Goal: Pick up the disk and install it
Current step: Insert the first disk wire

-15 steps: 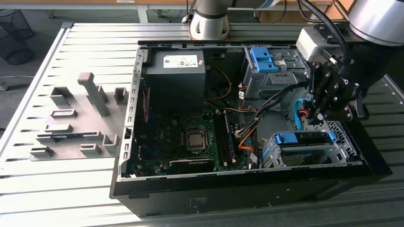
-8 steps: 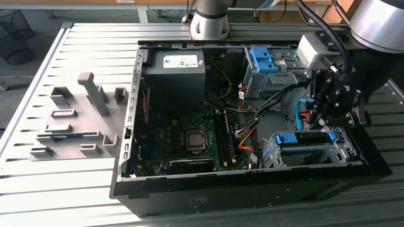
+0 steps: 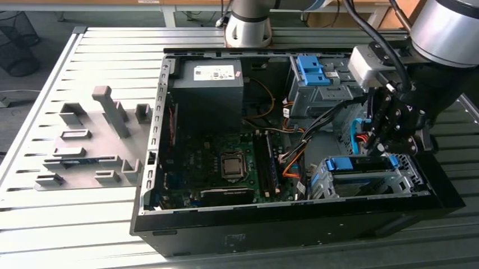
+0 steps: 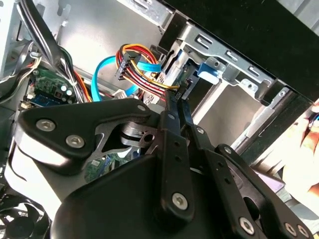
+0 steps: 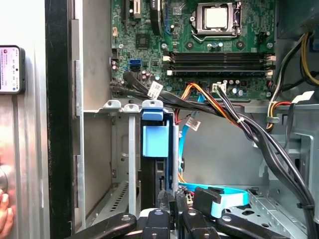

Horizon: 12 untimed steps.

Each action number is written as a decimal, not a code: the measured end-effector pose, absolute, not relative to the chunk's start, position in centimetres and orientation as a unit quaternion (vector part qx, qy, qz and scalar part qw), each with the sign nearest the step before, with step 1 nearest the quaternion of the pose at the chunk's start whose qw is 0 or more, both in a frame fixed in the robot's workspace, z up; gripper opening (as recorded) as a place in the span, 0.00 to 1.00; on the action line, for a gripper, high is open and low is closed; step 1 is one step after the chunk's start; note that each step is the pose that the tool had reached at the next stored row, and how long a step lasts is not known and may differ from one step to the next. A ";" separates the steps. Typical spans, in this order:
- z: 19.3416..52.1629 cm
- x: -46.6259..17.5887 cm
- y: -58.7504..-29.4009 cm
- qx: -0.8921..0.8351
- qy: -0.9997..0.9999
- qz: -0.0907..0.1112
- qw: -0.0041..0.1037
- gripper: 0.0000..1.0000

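Inside the open PC case (image 3: 299, 216), near its front corner on the exterior view's right, the end effector (image 3: 395, 147) hung over the drive cage (image 3: 367, 182). Fingers (image 4: 175, 107) were drawn close together, nearly parallel, tips at the edge of the disk (image 5: 159, 177). Whether they actually pinched it, could not tell. Disk stood on edge in a cage slot, dark body with a blue rail (image 5: 155, 140) and blue tab on its end, mostly seated between the grey slot walls. Orange, yellow and black cables (image 5: 224, 107) ran just beside the cage, toward the motherboard (image 3: 224, 162). Light blue flat cable (image 5: 219, 196) lay near the fingers. Grey power supply (image 3: 208, 89) sat well apart at the far side. Grey fixture block (image 3: 97, 145) lay on the slatted desk (image 3: 67, 224), beside the case. A fingertip (image 5: 4, 216) showed past the case edge.
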State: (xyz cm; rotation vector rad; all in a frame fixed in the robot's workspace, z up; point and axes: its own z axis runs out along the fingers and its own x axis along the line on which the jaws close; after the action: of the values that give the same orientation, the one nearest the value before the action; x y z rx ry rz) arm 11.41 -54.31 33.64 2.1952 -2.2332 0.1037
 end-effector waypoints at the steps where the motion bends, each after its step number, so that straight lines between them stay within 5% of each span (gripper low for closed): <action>1: 33.6 11.4 -54.3 0.701 -0.712 0.033 0.004 0.16; 12: 33.4 11.4 -54.6 0.702 -0.712 0.033 0.004 0.16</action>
State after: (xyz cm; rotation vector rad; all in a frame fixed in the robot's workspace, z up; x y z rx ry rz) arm 11.40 -54.61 33.45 2.1993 -2.2300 0.1047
